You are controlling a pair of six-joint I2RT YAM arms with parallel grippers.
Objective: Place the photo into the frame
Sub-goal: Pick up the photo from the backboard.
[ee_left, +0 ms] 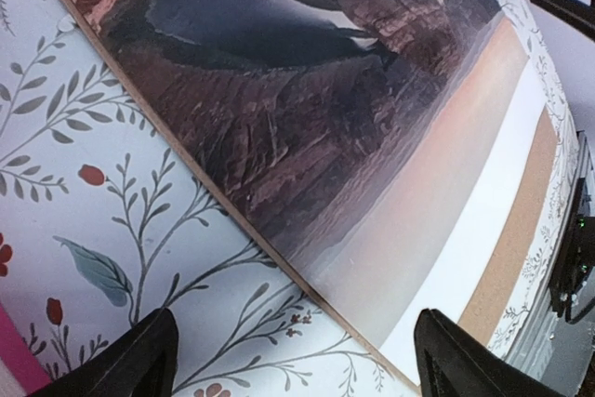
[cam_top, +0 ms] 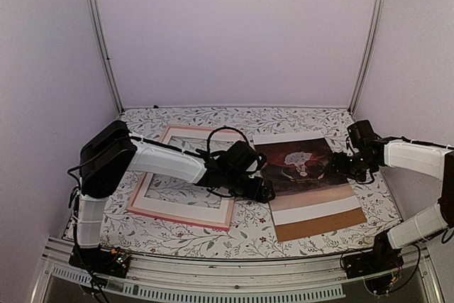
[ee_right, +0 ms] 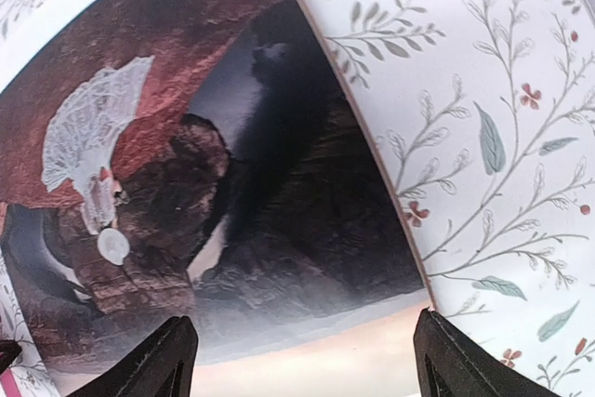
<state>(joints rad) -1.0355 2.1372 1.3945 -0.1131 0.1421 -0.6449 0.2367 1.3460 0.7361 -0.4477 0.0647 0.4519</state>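
Note:
The photo (cam_top: 305, 172), a dark reddish-brown canyon print with a small white figure, lies flat right of centre on top of a white mat (cam_top: 319, 208) and a brown backing board (cam_top: 323, 225). The pink-bordered frame (cam_top: 181, 219) lies flat at the left. My left gripper (cam_top: 266, 193) is open, its fingers straddling the photo's left edge (ee_left: 279, 258). My right gripper (cam_top: 340, 164) is open, hovering over the photo's right edge (ee_right: 279, 230). Neither holds anything.
The table carries a floral-patterned cloth (cam_top: 241, 235). White walls and metal posts (cam_top: 103, 47) enclose the back and sides. A black cable (cam_top: 227, 133) loops above the left arm over the frame's right part.

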